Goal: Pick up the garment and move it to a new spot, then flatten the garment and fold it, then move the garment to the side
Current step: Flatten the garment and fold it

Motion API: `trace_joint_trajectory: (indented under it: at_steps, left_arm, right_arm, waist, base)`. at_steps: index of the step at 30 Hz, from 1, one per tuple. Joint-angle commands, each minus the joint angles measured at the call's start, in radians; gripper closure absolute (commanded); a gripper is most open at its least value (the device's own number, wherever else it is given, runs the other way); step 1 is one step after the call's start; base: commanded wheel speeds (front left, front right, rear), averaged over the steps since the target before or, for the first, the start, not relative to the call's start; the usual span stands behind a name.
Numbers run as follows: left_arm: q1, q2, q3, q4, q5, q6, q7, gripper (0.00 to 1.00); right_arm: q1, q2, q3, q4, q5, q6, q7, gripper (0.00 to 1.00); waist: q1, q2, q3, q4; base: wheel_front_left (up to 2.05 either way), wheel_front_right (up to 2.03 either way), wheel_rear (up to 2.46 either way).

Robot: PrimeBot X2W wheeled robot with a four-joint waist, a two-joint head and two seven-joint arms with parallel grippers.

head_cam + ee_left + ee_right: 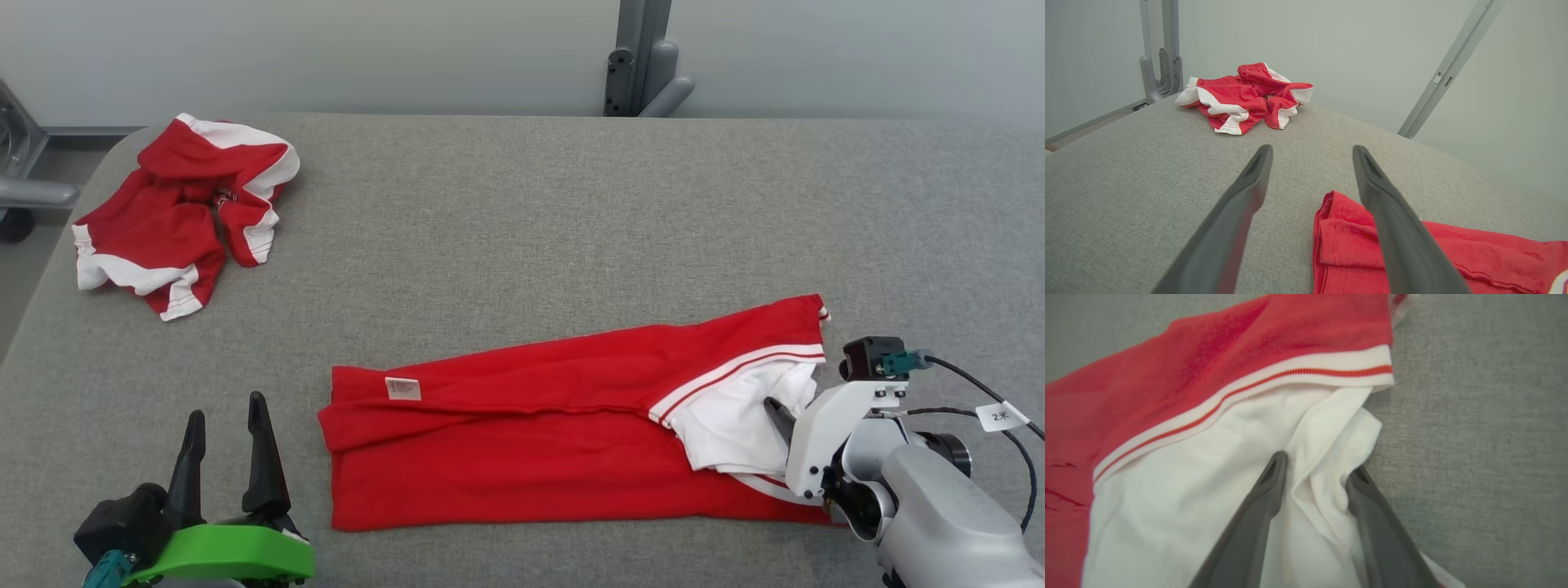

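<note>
Head view: the garment (555,433), a soft red jersey folded into a long band with a small pale label (402,389), lies on the grey woven tabletop (522,204) near my front edge. Its white end is under my right gripper (775,408). A second red-and-white piece (175,212) sits crumpled at the far left corner, well apart. My left gripper (227,406) hovers released just beside the band's left end.

Left wrist view: my left jaws gape wide over the bare, felt-like surface, and the stitched red hem (1347,241) lies behind one finger (nothing is held here). With this end free, a pull from the other side could drag the whole fold askew.

Right wrist view: my right jaws flank a raised ridge (1318,490) of thin white knit, below the ribbed white trim (1290,375) with its red stripe. Whether they are clenched on it I cannot tell. The cloth looks limp and layered, so I may pinch one layer alone and peel the fold open, or the ridge may slip out.
</note>
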Motion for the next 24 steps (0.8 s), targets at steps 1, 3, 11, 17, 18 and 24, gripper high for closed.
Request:
trace_joint_trajectory:
  at_steps: [1, 3, 11, 17, 18, 24]
  left_arm:
    - [0.009, 0.004, 0.005, 0.001, 0.007, -0.003, -0.003, 0.0]
    - [0.009, 0.003, 0.006, 0.0, 0.007, -0.002, -0.003, 0.0]
    - [0.011, -0.004, 0.011, -0.009, 0.012, -0.002, -0.002, 0.0]
    - [0.0, -0.01, 0.013, -0.015, 0.017, -0.005, -0.002, 0.0]
    - [-0.004, -0.011, 0.013, -0.014, 0.018, -0.007, -0.002, 0.0]
    - [-0.02, -0.016, 0.009, -0.008, 0.024, -0.01, -0.003, 0.0]
  right_arm:
    - [0.008, 0.008, 0.022, 0.027, 0.008, 0.003, -0.004, 1.0]
    - [-0.007, 0.002, 0.035, 0.038, 0.013, 0.001, -0.022, 1.0]
    - [-0.067, -0.045, 0.065, 0.055, 0.042, 0.0, -0.087, 1.0]
    - [-0.103, -0.123, 0.064, 0.056, 0.062, 0.0, -0.108, 1.0]
    - [-0.108, -0.138, 0.062, 0.058, 0.064, 0.0, -0.109, 1.0]
    - [-0.128, -0.186, 0.048, 0.046, 0.088, 0.001, -0.119, 1.0]
  waist:
    - [0.0, 0.007, 0.0, -0.006]
    - [0.0, 0.007, 0.002, -0.016]
    - [0.0, 0.007, 0.004, -0.086]
    - [0.0, 0.007, 0.013, -0.158]
    - [0.0, 0.007, 0.015, -0.169]
    - [0.0, 0.007, 0.028, -0.216]
  base:
    - [0.0, 0.0, 0.0]
    - [0.0, 0.0, 0.0]
    - [0.0, 0.0, 0.0]
    - [0.0, 0.0, 0.0]
    - [0.0, 0.0, 0.0]
    - [0.0, 0.0, 0.0]
